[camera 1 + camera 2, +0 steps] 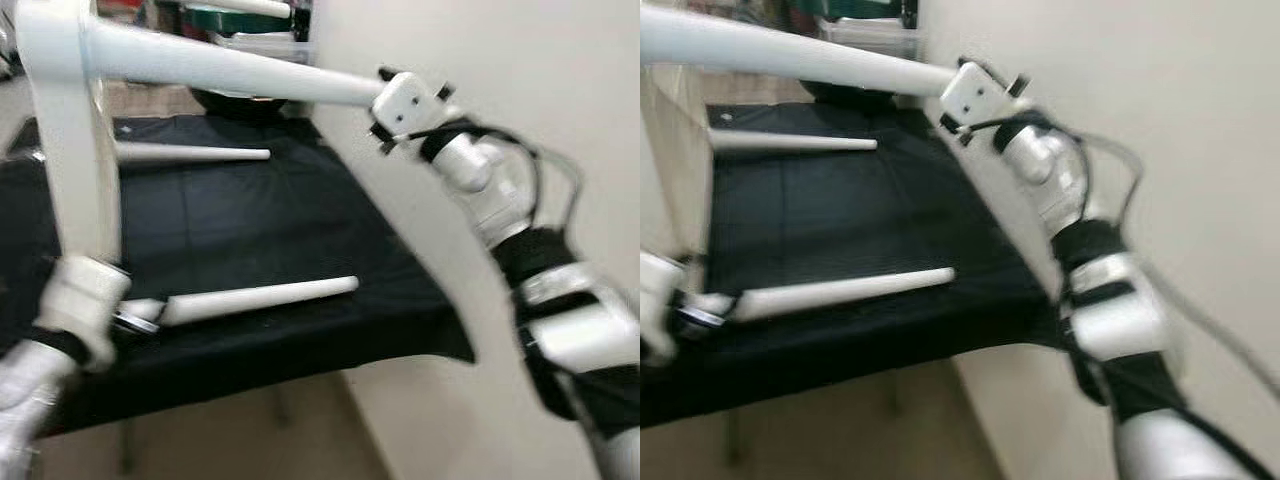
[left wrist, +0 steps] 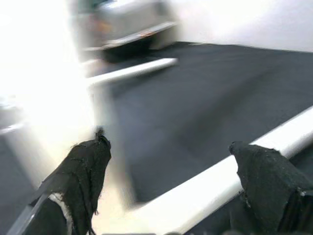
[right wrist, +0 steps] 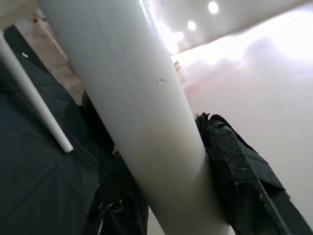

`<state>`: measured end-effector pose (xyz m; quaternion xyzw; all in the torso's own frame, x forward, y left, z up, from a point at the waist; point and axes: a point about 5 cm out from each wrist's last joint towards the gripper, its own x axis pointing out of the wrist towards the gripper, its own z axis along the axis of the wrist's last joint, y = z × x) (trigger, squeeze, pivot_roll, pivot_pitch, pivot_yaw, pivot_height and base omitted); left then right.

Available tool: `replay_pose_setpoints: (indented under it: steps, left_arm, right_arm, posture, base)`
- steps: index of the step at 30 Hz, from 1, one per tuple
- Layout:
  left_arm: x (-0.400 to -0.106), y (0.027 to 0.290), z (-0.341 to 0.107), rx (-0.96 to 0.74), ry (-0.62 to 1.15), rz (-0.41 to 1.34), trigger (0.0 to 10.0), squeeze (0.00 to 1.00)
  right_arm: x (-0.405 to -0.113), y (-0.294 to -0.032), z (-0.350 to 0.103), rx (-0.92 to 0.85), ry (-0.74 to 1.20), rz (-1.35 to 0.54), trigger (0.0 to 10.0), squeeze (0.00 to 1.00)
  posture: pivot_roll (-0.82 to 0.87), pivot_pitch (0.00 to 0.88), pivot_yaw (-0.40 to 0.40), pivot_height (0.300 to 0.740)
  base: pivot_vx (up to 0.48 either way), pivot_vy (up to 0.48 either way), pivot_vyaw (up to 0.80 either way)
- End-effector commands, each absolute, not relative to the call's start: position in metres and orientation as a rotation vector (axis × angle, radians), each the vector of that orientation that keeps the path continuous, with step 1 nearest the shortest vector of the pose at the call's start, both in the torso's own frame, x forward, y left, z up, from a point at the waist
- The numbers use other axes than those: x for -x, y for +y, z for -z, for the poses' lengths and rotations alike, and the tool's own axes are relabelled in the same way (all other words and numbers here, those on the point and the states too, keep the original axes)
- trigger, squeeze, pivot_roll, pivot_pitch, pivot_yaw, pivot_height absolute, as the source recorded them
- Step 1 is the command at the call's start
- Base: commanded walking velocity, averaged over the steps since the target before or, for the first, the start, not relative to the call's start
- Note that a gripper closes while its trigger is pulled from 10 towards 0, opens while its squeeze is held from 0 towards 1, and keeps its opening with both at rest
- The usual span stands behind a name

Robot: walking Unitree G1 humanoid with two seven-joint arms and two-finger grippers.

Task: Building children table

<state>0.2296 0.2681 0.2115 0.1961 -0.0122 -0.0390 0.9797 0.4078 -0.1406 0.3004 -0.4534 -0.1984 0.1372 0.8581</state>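
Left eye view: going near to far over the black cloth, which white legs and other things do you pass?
Near leg → far leg → dark round object at the back edge of the black cloth, too blurred to identify.

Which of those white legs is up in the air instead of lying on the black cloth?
The leg gripped by the right end effector, fixed to the tabletop. Two others lie on the cloth.
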Motion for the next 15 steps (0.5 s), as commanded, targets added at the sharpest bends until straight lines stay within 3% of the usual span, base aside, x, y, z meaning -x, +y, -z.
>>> replay_pose_setpoints:
  steps: [1,6,8,10,13,15]
  left_arm:
    - [-0.232,0.297,-0.226,-0.474,0.0,0.001,10.0,0.0]
    - [-0.242,0.327,-0.258,-0.591,-0.009,-0.039,10.0,0.0]
    - [-0.255,0.352,-0.305,-0.726,-0.039,-0.077,10.0,0.0]
    - [-0.255,0.352,-0.305,-0.726,-0.039,-0.077,10.0,0.0]
    - [-0.266,0.371,-0.35,-0.828,-0.058,-0.12,10.0,0.0]
    - [-0.266,0.371,-0.35,-0.828,-0.058,-0.12,10.0,0.0]
  right_arm:
    - [-0.41,-0.169,-0.222,0.627,-0.073,-0.262,0.0,0.0]
    - [-0.406,-0.163,-0.191,0.471,0.034,-0.259,0.0,0.0]
    - [-0.397,-0.15,-0.16,0.314,0.141,-0.247,0.0,0.0]
    - [-0.397,-0.15,-0.16,0.314,0.141,-0.247,0.0,0.0]
    - [-0.383,-0.126,-0.121,0.108,0.321,-0.263,0.0,0.0]
    - [-0.383,-0.126,-0.121,0.108,0.321,-0.263,0.0,0.0]
  posture:
    - [0.13,0.0,-0.109,0.74]
    - [0.14,0.0,-0.097,0.74]
    - [0.15,0.0,-0.086,0.74]
    - [0.15,0.0,-0.086,0.74]
    - [0.15,0.0,-0.064,0.74]
    - [0.15,0.0,-0.064,0.74]
  base:
    - [0.0,0.0,0.0]
    - [0.0,0.0,0.0]
    - [0.0,0.0,0.0]
    - [0.0,0.0,0.0]
    - [0.0,0.0,0.0]
    - [0.0,0.0,0.0]
